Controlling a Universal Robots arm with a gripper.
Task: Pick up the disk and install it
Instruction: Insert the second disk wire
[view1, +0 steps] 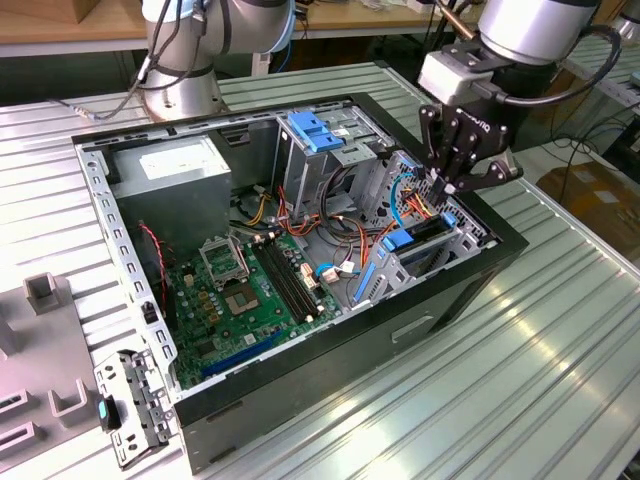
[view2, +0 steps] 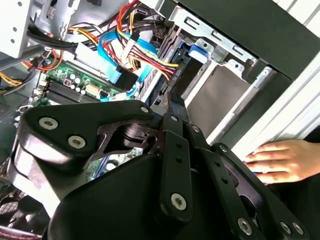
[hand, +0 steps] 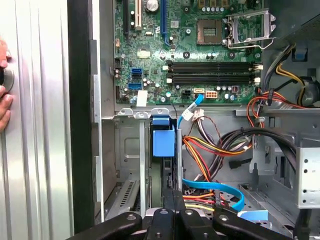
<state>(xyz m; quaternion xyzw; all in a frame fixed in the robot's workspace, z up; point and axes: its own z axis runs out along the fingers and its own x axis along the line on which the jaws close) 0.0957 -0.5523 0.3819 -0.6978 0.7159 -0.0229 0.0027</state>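
Note:
The disk (view1: 422, 234) stands on edge in the lower drive cage (view1: 470, 240) at the open computer case's front corner, on the exterior view's right. It is a dark slab with a blue rail (hand: 163, 144) at its far end. My gripper (view1: 446, 190) hangs straight above its near end with the fingers drawn close together, tips down at the disk's top edge. In both wrist views the gripper (hand: 173, 194) (view2: 172, 102) points into the narrow slot between the cage's metal walls. I see nothing held between the fingers.
Bundles of red, yellow and blue cables (view1: 400, 200) lie right beside the cage. The motherboard (view1: 245, 290), a grey power-supply box (view1: 180, 180) and a blue-topped bay (view1: 315, 130) fill the case. A person's hand (view2: 280, 160) rests on the ribbed table outside the case wall.

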